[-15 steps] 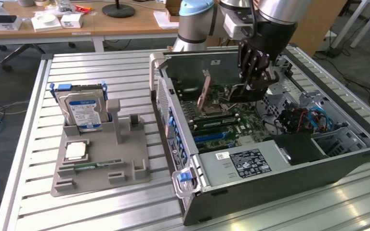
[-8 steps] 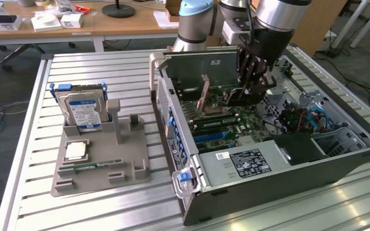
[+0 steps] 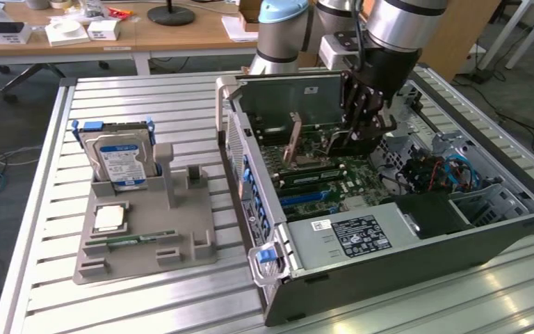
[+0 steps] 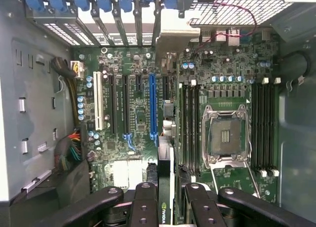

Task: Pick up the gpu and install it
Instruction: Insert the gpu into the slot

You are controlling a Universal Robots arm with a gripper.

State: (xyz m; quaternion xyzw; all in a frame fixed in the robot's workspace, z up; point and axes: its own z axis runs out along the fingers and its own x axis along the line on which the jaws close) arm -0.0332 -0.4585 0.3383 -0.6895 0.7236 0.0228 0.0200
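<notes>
The arm [image 3: 406, 24] is hanging down steeply at the far side of the exterior view. Its silver forearm is leaning slightly toward that view's left, and its black wrist [image 3: 378, 69] is pointing almost straight down. The jaws are hanging vertically below the wrist, partly closed and clamping the gpu [image 4: 163, 209] edge-on between them. In the wrist view, four black finger links [image 4: 143, 207] are flanking the card, two on each side.

The gpu [image 4: 165, 182], black with a green logo, stands edge-on, clamped between the jaws over the motherboard, toward twelve o'clock of the open case.
</notes>
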